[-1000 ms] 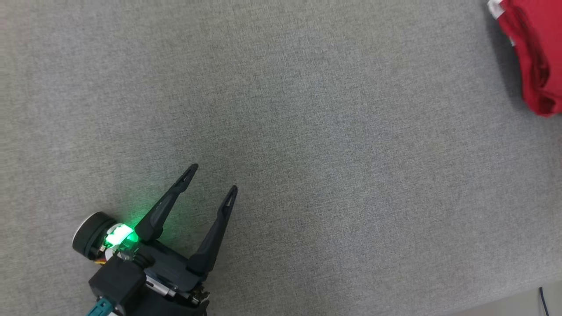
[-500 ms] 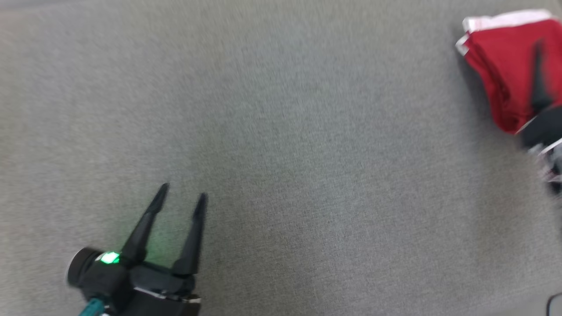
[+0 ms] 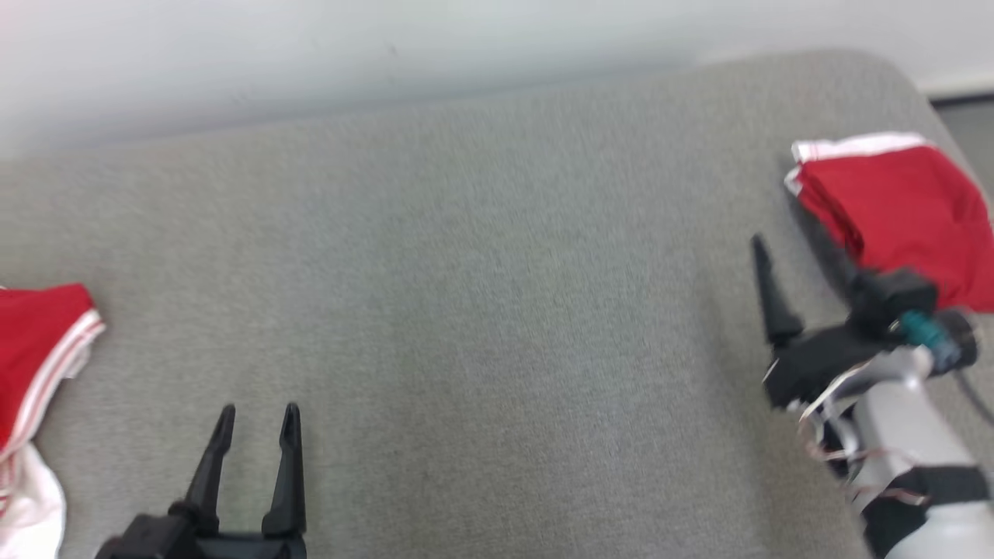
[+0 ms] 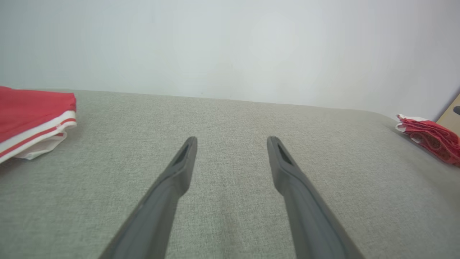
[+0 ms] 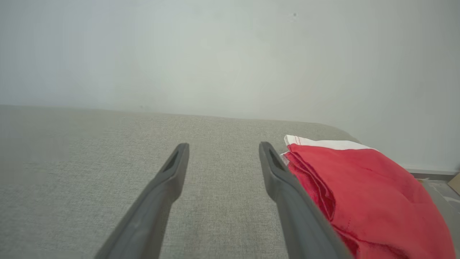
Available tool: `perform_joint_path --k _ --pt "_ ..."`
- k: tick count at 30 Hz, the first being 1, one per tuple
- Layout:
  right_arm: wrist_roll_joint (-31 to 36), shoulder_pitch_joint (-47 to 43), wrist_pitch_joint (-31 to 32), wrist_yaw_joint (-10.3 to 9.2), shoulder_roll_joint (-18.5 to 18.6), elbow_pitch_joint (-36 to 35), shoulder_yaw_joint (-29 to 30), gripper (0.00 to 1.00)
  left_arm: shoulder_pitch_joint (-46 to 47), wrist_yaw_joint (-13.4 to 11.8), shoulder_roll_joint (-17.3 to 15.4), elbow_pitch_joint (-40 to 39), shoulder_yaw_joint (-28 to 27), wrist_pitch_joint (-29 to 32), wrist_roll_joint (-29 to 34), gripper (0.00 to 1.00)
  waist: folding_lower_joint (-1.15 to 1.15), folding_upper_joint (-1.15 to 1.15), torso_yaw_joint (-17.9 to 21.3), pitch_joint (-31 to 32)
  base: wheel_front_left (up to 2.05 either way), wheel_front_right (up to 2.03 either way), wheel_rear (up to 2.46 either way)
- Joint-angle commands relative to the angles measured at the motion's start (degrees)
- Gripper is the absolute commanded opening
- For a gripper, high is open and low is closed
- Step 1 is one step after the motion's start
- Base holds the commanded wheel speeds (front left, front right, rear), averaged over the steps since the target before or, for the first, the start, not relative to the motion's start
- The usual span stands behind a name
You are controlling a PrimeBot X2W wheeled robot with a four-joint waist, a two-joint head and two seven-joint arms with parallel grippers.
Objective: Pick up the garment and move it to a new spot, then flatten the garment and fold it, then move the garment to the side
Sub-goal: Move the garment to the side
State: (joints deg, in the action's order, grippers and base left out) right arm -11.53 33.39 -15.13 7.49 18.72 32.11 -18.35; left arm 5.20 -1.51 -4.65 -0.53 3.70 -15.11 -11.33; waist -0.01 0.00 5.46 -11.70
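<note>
Both claws empty. Left claw [image 3: 258, 411] has its fingers spread apart, nothing between them, hovering low over the grey fabric-covered surface [image 3: 497, 310] toward its near edge on the left side, fingers pointing at the far edge and the white wall [image 3: 388, 46]. Right claw [image 5: 223, 145] is also spread wide with nothing in it, sitting by the right edge on its pale forearm [image 3: 901, 435]. The folded red garment [image 3: 893, 210] lies in the far right corner, white trim along its far side, stacked folds facing the middle of the surface. The right claw is just beside it on the near-left side. In the wrist view the outer finger overlaps the fabric edge; can't tell if it actually touches. A second red-and-white garment [image 3: 35, 341] lies at the left edge, unfolded and bunched, white stripes along its hem, white part trailing toward the near edge. It is near the left claw but apart from it. The head view is blurred.
</note>
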Motion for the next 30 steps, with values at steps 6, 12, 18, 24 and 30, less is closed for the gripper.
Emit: perform_joint_path --k 6,12,18,24,30 --pt "1.11 -6.08 -0.05 0.00 -2.84 -4.62 -1.23 1.00 -3.20 -0.02 0.69 1.80 -2.03 0.03 -0.22 1.00 0.01 0.00 -2.44 8.22 0.00 0.00 0.00" --pt "2.27 -13.67 -0.07 0.00 -6.31 -12.10 1.29 1.00 -6.39 -0.88 1.36 0.73 -4.25 0.03 0.52 1.00 0.01 0.00 -2.51 11.96 0.00 0.00 0.00" --pt "4.29 -20.63 -0.06 0.00 -8.87 -18.76 3.23 1.00 -9.35 -0.54 1.63 -1.73 -5.59 0.02 2.23 1.00 0.01 0.00 -2.81 14.38 0.00 0.00 0.00" --pt "6.60 -27.27 -0.06 0.00 -10.99 -23.60 4.40 1.00 -12.06 -0.04 1.75 -3.79 -7.28 0.03 1.86 1.00 0.01 0.00 -2.40 16.81 0.00 0.00 0.00" --pt "8.59 -33.69 -0.05 0.00 -12.02 -26.89 5.10 1.00 -15.14 2.78 1.73 -4.17 -6.58 0.02 2.73 1.00 0.01 0.00 -1.96 18.69 0.00 0.00 0.00"
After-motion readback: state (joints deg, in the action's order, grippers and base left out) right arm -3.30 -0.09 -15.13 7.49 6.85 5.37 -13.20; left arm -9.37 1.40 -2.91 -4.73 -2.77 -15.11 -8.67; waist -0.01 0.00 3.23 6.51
